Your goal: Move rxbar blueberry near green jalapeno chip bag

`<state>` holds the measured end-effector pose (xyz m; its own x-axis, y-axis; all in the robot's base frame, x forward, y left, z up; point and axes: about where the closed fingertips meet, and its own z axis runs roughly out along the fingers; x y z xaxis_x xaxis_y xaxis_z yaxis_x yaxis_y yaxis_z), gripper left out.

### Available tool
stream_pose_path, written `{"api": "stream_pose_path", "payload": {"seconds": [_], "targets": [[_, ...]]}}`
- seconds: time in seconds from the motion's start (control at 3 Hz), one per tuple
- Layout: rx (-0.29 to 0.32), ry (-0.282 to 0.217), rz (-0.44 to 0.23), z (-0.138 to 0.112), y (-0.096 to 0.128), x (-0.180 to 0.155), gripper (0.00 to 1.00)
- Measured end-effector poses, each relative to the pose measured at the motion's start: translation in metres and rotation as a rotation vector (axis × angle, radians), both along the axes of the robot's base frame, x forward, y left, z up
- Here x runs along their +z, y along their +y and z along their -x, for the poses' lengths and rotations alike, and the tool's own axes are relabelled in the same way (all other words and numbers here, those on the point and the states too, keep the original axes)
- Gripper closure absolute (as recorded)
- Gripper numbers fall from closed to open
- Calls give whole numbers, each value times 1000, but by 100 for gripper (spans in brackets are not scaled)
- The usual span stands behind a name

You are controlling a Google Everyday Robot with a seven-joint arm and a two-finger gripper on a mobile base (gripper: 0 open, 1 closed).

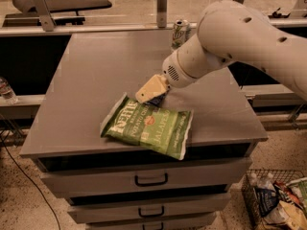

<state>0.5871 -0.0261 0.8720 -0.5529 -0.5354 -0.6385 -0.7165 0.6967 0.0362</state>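
Worktop [96, 71], grey, over a stack of drawers. One arm only, reaching in from the right and back.

Gripper [144, 95]: low over the worktop, near the middle, angled down and to the left. Its tip is just above the bag's back edge. Whether it is clamped or slack cannot be told; the cream body hides the grip.

Bar [157, 99]: only a dark navy sliver shows, poking out under the gripper's lower right side. It is right at the gripper, not apart from it. Most of it is covered, so its long axis cannot be read. Whether it rests on the worktop or hangs just clear also cannot be told.

Bag [148, 126]: lies flat at the front of the worktop, long axis running left to right and dipping slightly toward the right front corner. Its back edge is touching or almost touching the bar.

Key relation: the bag lies directly in front of the bar, toward the worktop's front edge, with next to no gap.

Judgement: the bar is already near enough, so the placing looks about done. What remains is probably lifting straight up, without dragging the bag.

Can [180, 32]: far back, well apart, out of the way.
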Motion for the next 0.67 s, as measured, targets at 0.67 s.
{"api": "stream_pose_path", "payload": {"seconds": [0.67], "targets": [[-141,-152,74,5,-41,28,0]]}}
